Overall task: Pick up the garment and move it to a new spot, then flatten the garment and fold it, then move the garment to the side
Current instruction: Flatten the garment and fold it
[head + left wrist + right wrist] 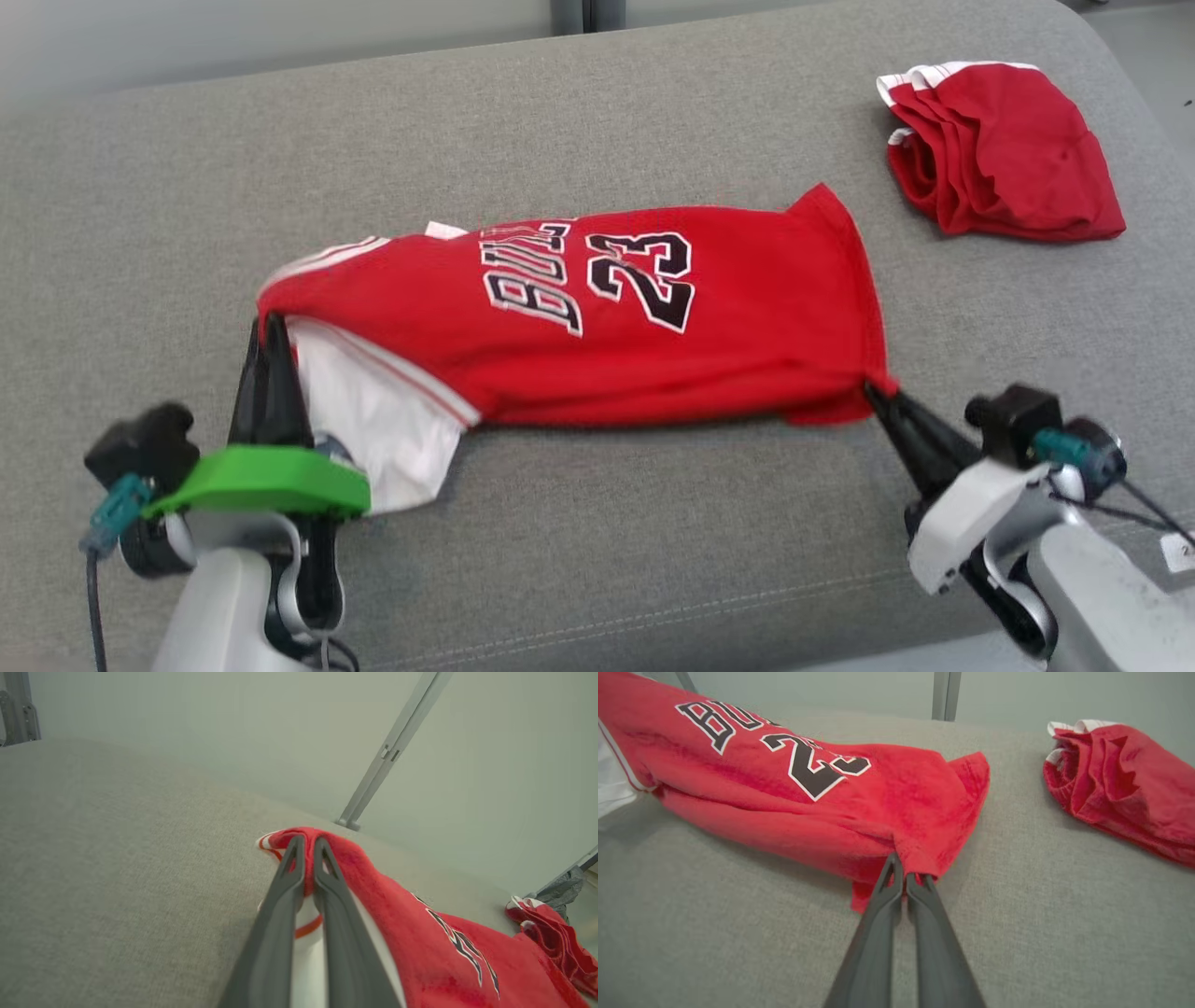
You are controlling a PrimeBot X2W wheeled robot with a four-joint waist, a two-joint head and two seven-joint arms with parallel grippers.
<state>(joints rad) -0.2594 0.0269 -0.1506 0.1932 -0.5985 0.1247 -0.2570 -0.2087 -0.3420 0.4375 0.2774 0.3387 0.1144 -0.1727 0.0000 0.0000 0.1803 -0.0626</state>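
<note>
Pinched the shoulder end of the garment (635, 317) with the left gripper (271, 325) at the lower left of the head view, shut almost fully on a fold of red cloth edged in white. Nipped the opposite hem corner with the right gripper (873, 390) at the lower right, likewise closed down on a small bunch of fabric, with barely a slit left between the dark fingers (882, 914) in the right wrist view.

Stretched the garment sideways between the two grips, across the middle of the frame, over the grey cushion (597, 541). Seemed raised a little along the near edge and resting on the cushion along the far edge, though hard to tell for certain.

Judged as early to midway: grasped at both ends and, by the look of it, being carried or set down at a spot. Not yet flattened, not yet folded, not yet moved to the side.

Looked like a red jersey with white sleeves, with the number 23 and black lettering outlined in white facing up. Lay doubled lengthwise into a loose band rather than spread open, with a white sleeve spilling out at the lower left just beside the left gripper and the right hem puckered. Sat well apart from a second red bundle (1004, 149), crumpled at the upper right.
</note>
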